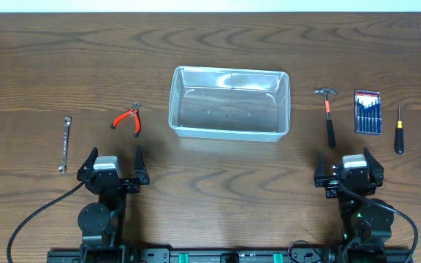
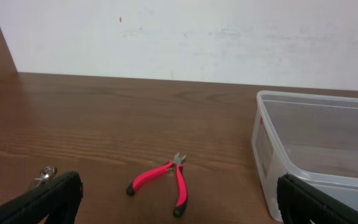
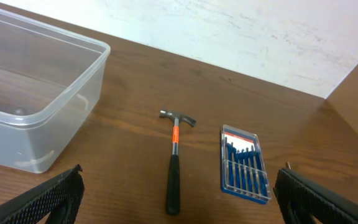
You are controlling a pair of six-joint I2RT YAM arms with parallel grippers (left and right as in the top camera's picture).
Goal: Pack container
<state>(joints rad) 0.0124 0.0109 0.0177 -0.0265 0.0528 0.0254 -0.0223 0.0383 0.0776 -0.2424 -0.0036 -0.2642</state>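
Observation:
The clear plastic container stands empty at the table's middle, also seen in the left wrist view and the right wrist view. My left gripper is open near the front edge, left of the container and in front of the red-handled pliers. My right gripper is open near the front right, with nothing between its fingers. A hammer lies just ahead of it.
A wrench lies at the far left. A blue screwdriver-set case and a single black-handled screwdriver lie right of the hammer. A white wall rises behind the table.

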